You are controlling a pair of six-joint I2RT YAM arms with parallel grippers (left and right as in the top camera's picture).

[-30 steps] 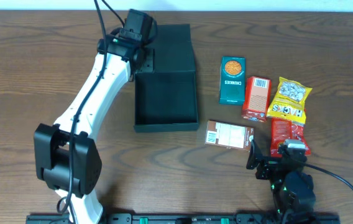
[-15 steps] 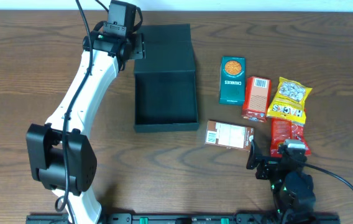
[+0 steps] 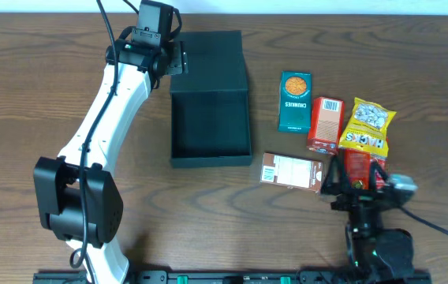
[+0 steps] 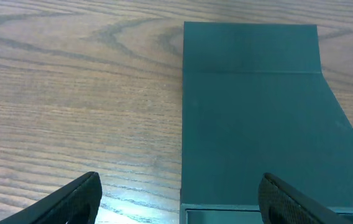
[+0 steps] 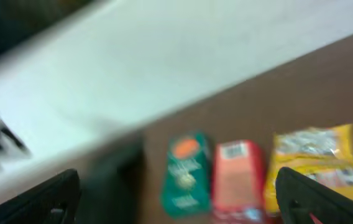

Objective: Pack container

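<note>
hovering over the left edge of the container (image 3: 210, 126), the left gripper (image 4: 176, 196) gapes empty; the right gripper (image 5: 176, 193) gapes too.

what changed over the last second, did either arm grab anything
The left gripper swung left, still over the container's edge, then stopped, open and empty. The right gripper moved forward over the red pack, open, holding nothing. The container and the other snack packs stayed put.
</note>
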